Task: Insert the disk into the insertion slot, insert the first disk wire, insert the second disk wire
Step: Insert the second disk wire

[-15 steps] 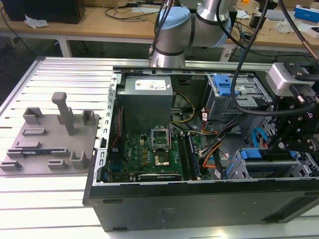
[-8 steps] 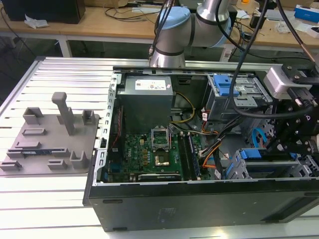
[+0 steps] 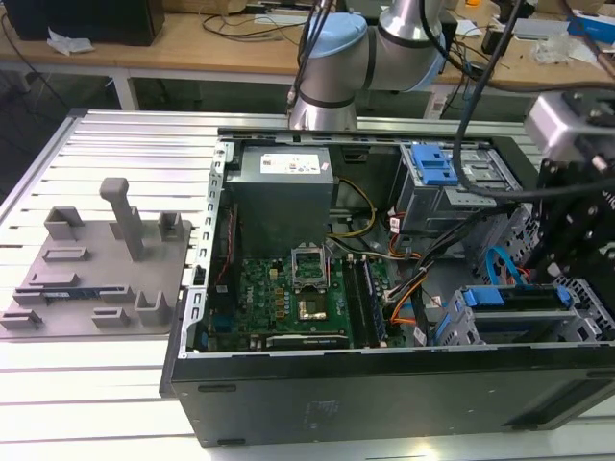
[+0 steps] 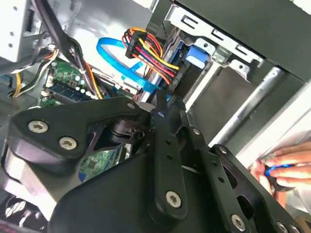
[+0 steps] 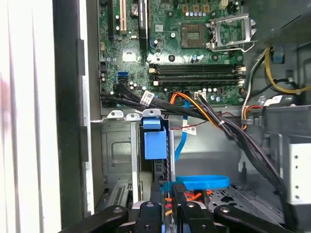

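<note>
step: looks like wire stage, blue-framed silver disk [image 3: 514, 298] already sits in grey perforated slot [image 3: 586, 312] | black gripper [image 4: 167, 109] pinched on flat blue cable [image 4: 146, 51] | next: needs lining up square with disk's port, i guess

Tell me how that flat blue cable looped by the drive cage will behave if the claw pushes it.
The flat blue cable will probably flex rather than resist: it is a thin ribbon holding a free loop. It likely springs back, since the loop stands open without support. It looks light, so a push by the claw may just shift it aside.
</note>
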Tool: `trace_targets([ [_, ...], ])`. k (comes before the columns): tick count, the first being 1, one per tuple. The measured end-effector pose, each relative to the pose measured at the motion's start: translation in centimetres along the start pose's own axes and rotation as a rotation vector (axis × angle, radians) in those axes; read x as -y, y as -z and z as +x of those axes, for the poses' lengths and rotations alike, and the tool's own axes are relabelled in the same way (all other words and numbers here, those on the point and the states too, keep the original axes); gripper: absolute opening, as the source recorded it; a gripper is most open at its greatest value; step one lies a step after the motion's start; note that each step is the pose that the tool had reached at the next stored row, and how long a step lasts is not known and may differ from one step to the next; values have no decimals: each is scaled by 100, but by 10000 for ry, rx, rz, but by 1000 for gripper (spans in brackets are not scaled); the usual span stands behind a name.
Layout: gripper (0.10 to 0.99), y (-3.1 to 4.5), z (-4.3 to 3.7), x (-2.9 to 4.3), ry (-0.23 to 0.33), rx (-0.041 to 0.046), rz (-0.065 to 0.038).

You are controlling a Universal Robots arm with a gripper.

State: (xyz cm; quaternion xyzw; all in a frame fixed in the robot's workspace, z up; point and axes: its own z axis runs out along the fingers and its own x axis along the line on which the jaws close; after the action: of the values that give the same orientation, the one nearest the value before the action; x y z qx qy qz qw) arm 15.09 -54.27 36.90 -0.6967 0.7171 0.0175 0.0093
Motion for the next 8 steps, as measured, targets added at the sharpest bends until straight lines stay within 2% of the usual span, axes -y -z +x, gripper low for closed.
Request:
trace_targets([
  [2,235,83,-10,-1,1,0,6],
  [3,235,96,-10,-1,0,0,6],
  [7,220,98,-12,-1,0,-2,7],
  [8,153,98,-12,-1,1,-1,7],
])
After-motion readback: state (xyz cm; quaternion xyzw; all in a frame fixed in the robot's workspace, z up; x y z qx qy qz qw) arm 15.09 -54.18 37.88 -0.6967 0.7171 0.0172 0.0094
